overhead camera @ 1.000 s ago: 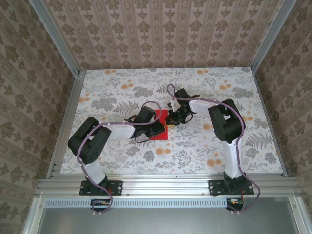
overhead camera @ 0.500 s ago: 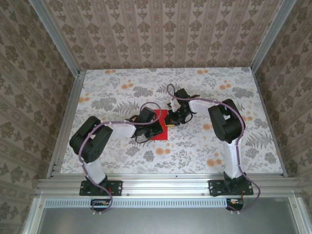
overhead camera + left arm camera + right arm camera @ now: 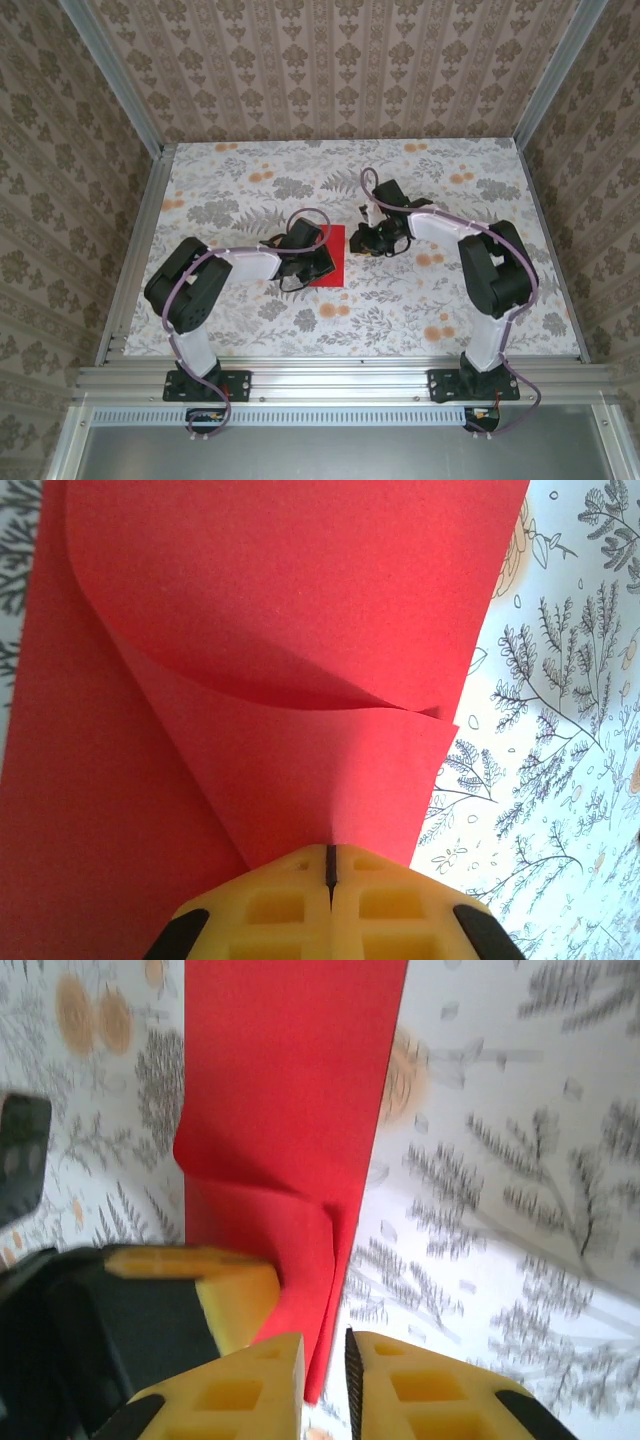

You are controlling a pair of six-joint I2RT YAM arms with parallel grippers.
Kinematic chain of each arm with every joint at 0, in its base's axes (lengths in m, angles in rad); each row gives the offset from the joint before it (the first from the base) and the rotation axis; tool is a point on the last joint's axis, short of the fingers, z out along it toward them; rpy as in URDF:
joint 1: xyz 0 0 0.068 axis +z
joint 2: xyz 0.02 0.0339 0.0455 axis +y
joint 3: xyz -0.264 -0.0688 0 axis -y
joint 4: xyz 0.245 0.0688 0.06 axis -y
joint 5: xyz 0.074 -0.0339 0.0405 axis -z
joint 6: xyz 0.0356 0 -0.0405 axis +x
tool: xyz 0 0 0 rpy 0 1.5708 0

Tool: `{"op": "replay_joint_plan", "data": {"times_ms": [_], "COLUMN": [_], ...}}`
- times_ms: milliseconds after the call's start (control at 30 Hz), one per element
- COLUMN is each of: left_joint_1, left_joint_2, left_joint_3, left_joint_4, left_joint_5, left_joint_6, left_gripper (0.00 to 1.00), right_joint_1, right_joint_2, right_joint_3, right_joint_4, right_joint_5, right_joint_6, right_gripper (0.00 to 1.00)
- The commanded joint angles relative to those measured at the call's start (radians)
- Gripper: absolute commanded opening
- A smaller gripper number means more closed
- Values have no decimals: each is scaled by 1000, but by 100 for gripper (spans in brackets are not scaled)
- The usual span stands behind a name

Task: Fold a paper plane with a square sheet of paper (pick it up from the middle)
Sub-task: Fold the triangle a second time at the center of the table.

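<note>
The square sheet of paper lies bright red at the middle of the floral table, partly folded over itself. In the left wrist view a loose flap of the paper curls up, and my left gripper is shut on its pinched fold. From above, the left gripper sits over the sheet's near left part. My right gripper stands just right of the sheet. In its own view its jaws are a narrow gap apart, with the paper's corner reaching between them unpinched. A left finger shows beside it.
The floral table cloth runs out to aluminium frame rails on both sides and patterned walls behind. Both arm bases stand on the near rail.
The right gripper has let its jaws part and drawn back to the right off the paper, its elbow swinging right. The left gripper has closed tight on the fold.
</note>
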Motion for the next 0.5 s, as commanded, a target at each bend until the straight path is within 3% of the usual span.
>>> {"op": "replay_joint_plan", "data": {"times_ms": [0,167,467], "left_joint_1": [-9,-12,-13], "left_joint_2": [42,48,50], "left_joint_3": [8,12,14], "left_joint_4": [-93,-94,-96], "left_joint_5": [-30,-25,-24], "left_joint_6": [-33,-31,-39], "left_gripper": [5,5,5], "right_joint_1": [43,84,114], "right_joint_2": [-27,-9,69], "right_joint_3": [-74,-104,-79], "right_joint_4": [16,57,99], "right_joint_5": [-12,-67,-121], "right_joint_6": [18,43,68], "right_gripper": [15,8,5]}}
